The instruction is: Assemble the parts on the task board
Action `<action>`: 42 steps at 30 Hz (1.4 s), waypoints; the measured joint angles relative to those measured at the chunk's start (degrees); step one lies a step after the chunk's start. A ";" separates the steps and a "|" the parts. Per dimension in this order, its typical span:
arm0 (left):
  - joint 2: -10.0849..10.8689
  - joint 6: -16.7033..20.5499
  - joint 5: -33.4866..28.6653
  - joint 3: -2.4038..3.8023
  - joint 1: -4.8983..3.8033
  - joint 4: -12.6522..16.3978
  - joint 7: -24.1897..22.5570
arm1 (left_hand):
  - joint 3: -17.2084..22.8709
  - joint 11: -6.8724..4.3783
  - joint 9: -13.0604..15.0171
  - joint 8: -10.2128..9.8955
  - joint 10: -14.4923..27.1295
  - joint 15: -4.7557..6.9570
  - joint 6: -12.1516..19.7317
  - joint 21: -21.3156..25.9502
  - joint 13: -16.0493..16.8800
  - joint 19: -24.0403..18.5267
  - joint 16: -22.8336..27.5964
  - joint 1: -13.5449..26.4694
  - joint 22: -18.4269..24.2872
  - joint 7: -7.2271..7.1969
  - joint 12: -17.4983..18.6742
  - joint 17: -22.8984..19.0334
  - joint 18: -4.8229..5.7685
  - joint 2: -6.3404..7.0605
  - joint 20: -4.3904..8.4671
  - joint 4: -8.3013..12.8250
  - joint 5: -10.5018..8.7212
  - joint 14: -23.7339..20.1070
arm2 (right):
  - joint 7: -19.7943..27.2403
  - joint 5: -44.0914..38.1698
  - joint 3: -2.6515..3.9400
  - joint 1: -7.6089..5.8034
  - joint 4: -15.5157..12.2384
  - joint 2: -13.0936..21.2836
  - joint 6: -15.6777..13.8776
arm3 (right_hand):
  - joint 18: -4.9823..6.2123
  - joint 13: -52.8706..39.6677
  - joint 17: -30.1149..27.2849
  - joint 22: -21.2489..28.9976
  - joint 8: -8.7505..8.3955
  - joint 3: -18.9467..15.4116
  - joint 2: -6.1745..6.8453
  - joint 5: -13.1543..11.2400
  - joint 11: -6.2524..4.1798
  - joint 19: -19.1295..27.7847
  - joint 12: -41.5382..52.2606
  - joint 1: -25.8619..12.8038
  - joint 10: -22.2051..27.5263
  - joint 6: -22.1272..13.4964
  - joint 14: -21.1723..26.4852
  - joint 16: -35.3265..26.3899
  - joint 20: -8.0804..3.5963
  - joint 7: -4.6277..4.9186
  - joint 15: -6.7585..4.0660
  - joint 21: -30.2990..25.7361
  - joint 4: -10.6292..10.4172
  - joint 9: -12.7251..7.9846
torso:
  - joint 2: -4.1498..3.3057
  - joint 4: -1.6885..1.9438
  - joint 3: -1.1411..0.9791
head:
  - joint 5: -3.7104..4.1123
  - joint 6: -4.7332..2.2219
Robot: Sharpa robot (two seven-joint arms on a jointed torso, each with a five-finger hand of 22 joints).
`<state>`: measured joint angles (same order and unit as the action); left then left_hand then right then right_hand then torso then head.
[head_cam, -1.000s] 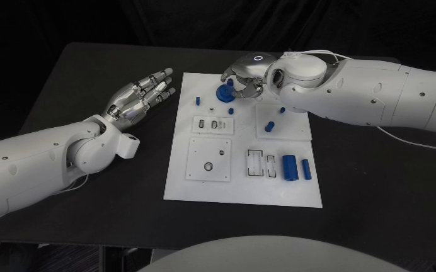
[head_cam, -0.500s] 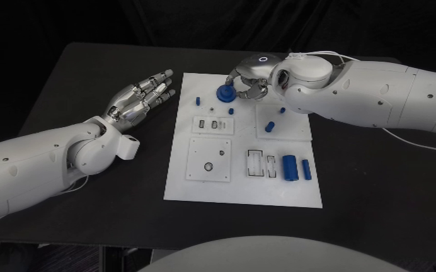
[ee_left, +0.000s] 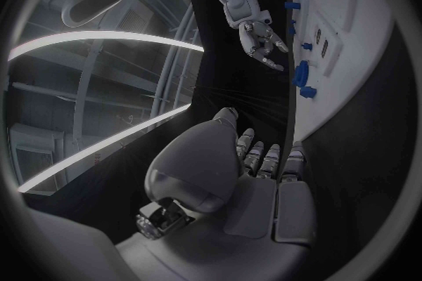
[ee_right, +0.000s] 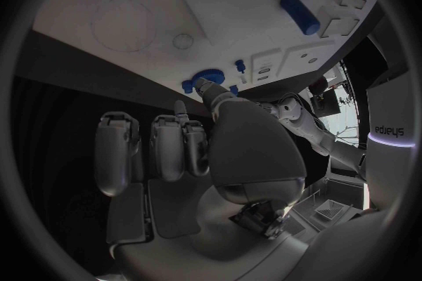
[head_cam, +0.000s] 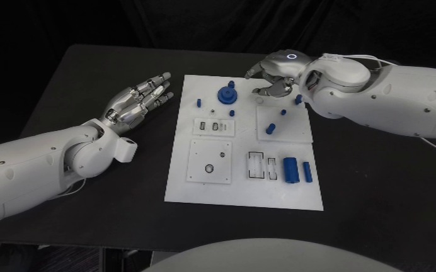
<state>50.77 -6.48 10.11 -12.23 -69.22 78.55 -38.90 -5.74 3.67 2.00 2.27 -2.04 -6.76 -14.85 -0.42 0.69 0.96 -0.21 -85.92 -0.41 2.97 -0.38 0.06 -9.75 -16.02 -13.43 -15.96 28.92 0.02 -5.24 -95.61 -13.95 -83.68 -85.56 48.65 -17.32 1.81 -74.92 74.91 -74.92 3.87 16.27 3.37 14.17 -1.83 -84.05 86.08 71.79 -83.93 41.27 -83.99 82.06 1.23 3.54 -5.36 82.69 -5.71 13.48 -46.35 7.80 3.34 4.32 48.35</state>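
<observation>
While both my left hand [head_cam: 136, 101] and right hand [head_cam: 273, 82] are released, I judge the round blue plastic disc [head_cam: 226, 95] on the white task board [head_cam: 238, 190] light, stiff and smooth, best taken by its rim.

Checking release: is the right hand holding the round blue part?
No. The right hand holds nothing, fingers apart, beside the round blue part, which sits on the task board.

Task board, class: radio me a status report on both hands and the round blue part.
Left hand open, held above table beside task board. Right hand empty, above board's far edge. Round blue part sits on board, unheld. Nothing in the way.
</observation>
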 measured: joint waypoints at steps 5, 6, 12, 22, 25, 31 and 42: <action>0.18 0.03 0.00 0.00 0.01 0.17 0.00 | 0.00 0.00 0.00 0.00 0.00 0.00 0.00 0.00 0.00 0.00 0.00 0.00 -0.04 0.00 0.00 -0.01 0.00 0.00 0.00 0.00 0.60 0.00 | -0.64 0.01 0.02 -0.77 -3.75 6.24 -0.76 | 0.00 0.00 0.00 0.00 0.24 -3.86 -0.26 -8.91 0.00 0.00 0.00 -4.27 0.00 1.78 0.00 0.00 0.00 0.38 0.00 0.31 -4.06 -0.70 | 0.02 -0.02 0.00 | 0.49 0.02; 0.17 0.04 0.00 0.00 0.01 0.21 0.00 | 0.00 0.00 0.00 0.00 0.00 0.00 0.00 0.00 0.00 0.00 0.00 0.00 -0.05 0.00 0.00 -0.01 0.00 0.00 0.00 0.00 0.68 0.00 | -0.86 0.05 -0.05 -0.82 -4.25 7.65 -0.87 | 0.00 0.01 0.00 0.00 0.24 -4.45 -0.41 -10.00 0.00 0.00 0.00 -4.66 0.00 1.81 0.00 0.07 0.00 0.41 0.00 0.53 -4.79 -0.79 | 0.03 -0.04 0.00 | 0.71 -0.06; 0.25 0.05 0.00 0.02 0.02 0.30 0.00 | 0.00 0.00 0.00 0.00 0.00 -0.27 0.00 0.00 0.00 0.00 0.00 0.24 -0.05 0.00 0.00 0.00 0.00 0.24 0.00 0.00 1.41 -0.16 | -2.01 0.62 -0.28 -0.43 -5.46 12.66 -1.23 | 0.00 0.01 0.00 0.00 0.24 -5.85 -0.04 -10.89 0.00 0.00 0.30 -5.05 0.00 2.22 0.00 0.47 0.00 0.42 0.00 0.98 -6.17 -0.97 | 0.03 -0.05 0.03 | 1.93 -0.80; 0.32 0.06 0.00 0.01 0.03 0.36 0.00 | 0.00 0.00 0.00 0.00 0.00 -0.42 0.00 0.00 0.00 0.00 0.00 0.30 -0.04 0.00 0.00 0.01 0.00 0.30 0.00 0.00 1.84 0.00 | -2.70 1.31 -0.39 0.68 -5.56 16.54 -2.61 | 0.00 0.01 0.00 0.01 0.56 -7.86 0.55 -11.12 0.00 0.00 0.10 -6.07 0.00 3.75 0.00 0.46 0.00 0.10 0.00 0.98 -8.49 -1.14 | -0.01 0.04 0.07 | 3.16 -0.90; 0.25 0.06 0.00 0.01 0.03 0.33 0.00 | 0.00 0.00 0.00 0.00 0.00 -0.42 0.00 0.00 0.00 0.00 0.00 0.30 -0.04 0.00 0.00 0.01 0.00 0.30 0.00 0.00 1.84 0.00 | -2.70 1.38 -0.38 1.08 -5.56 17.03 -2.95 | 0.00 0.01 0.00 0.01 0.56 -8.21 0.55 -11.12 0.00 0.00 0.00 -6.07 0.00 3.75 0.00 0.47 0.00 0.11 0.00 0.98 -8.83 -1.22 | -0.02 0.03 0.03 | 3.22 -0.79; 0.17 0.05 0.00 0.01 0.03 0.28 0.00 | 0.00 0.00 0.00 0.00 0.00 -0.42 0.00 0.00 0.00 0.00 0.00 0.30 -0.03 0.00 0.00 0.03 0.00 0.30 0.00 0.00 1.84 0.00 | -2.60 1.48 -0.39 1.88 -5.39 17.21 -3.15 | 0.00 0.01 0.00 0.01 0.56 -8.20 0.69 -11.12 0.00 0.00 -0.23 -4.07 0.00 3.75 0.00 0.46 0.00 0.10 0.00 0.98 -8.83 -1.59 | -0.03 0.07 -0.03 | 3.42 -0.69; 0.18 0.05 0.00 0.01 0.04 0.27 0.00 | 0.00 0.00 0.00 0.00 0.00 -0.42 0.00 0.00 0.00 0.00 0.00 0.30 -0.02 0.00 0.00 0.03 0.00 0.30 0.00 0.00 2.07 0.00 | -2.52 1.57 -0.40 2.99 -4.61 16.89 -3.01 | 0.00 0.01 0.00 0.01 0.56 -8.03 0.41 -10.13 0.00 0.00 -0.23 -1.64 0.00 4.16 0.00 0.46 0.00 -0.30 0.00 0.98 -8.66 -1.72 | -0.04 -0.01 -0.03 | 3.22 -0.75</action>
<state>50.96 -6.43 10.11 -12.22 -69.18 78.82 -38.90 -5.74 3.67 2.00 2.27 -2.04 -7.18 -14.85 -0.42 0.69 0.96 -0.21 -85.62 -0.43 2.97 -0.38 0.09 -9.75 -15.72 -13.42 -15.96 30.99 0.02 -7.76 -94.05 -14.35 -80.69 -90.17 65.54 -20.34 1.80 -74.91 74.91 -74.91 4.43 8.24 3.78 4.04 -1.84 -84.05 85.85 70.15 -83.93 45.43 -83.99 82.52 1.23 3.24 -5.36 83.66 -14.37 11.76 -46.39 7.79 3.31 7.54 47.60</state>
